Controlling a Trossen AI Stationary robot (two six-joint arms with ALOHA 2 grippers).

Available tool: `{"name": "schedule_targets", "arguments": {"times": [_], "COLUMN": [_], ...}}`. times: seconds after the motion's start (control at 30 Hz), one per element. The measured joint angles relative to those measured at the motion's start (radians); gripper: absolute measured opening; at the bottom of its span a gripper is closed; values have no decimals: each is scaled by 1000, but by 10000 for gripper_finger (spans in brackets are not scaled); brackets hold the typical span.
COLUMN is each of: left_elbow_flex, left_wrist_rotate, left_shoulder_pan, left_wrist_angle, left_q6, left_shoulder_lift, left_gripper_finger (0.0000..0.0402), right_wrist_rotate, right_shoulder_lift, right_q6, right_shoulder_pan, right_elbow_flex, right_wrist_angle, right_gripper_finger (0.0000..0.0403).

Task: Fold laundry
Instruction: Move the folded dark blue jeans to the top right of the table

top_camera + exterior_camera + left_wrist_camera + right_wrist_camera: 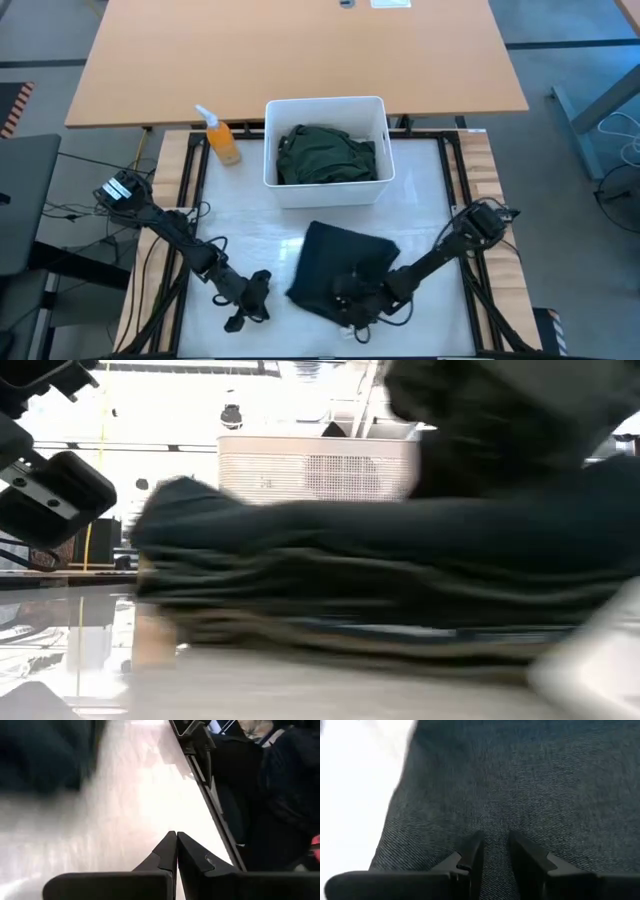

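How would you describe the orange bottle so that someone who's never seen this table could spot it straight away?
Find the white bin at the far middle of the table, holding the dark green garment. Just outside its left wall stands the orange bottle. It is the only bright-coloured thing there, with a white spray top.

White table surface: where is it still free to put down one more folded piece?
Free: the strip between the spray bottle, the white bin and the left claw. Crowded: the near middle, where the right claw is on the folded dark garment.
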Motion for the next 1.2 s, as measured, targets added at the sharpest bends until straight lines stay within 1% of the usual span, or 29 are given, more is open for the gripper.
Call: {"name": "schedule_targets", "arguments": {"times": [0.1,0.23,0.33,0.4,0.47,0.57,0.67,0.7,0.77,0.87,0.97,1.07,1.2], "left_elbow_flex": [0,0,-3,-20,-41,-59,-67,-73,-80,-91,-93,-93,-93], "left_wrist_rotate": [-84,-234,-295,-297,-282,-242,-183,-170,-162,-152,-137,-136,-134], "left_shoulder_pan": [-18,-28,-18,10,48,108,154,160,162,160,153,141,134], "left_wrist_angle": [0,10,79,170,272,381,381,378,373,367,368,368,370], "left_q6": [31,110,234,328,407,458,429,423,416,416,405,399,401], "left_shoulder_lift": [0,0,0,-1,-1,-1,-2,-2,-2,-2,-2,-2,-2], "left_gripper_finger": [0,0,0,0,0,0,0,0,0,0,0,0,0], "right_wrist_rotate": [-63,-124,-173,-179,-161,-70,40,67,92,84,15,-69,-166], "right_shoulder_lift": [-52,-157,-266,-368,-484,-629,-708,-713,-699,-628,-540,-480,-468], "right_q6": [-44,-53,-54,-25,50,238,444,472,479,469,475,439,405], "right_shoulder_pan": [22,42,62,76,88,97,87,86,86,89,86,79,82], "right_elbow_flex": [-2,-9,-43,-90,-148,-244,-335,-359,-406,-445,-463,-461,-457], "right_wrist_angle": [-230,-507,-621,-639,-621,-544,-405,-360,-268,-202,-199,-217,-291], "right_gripper_finger": [122,122,122,122,122,122,122,122,122,122,122,122,122]}}
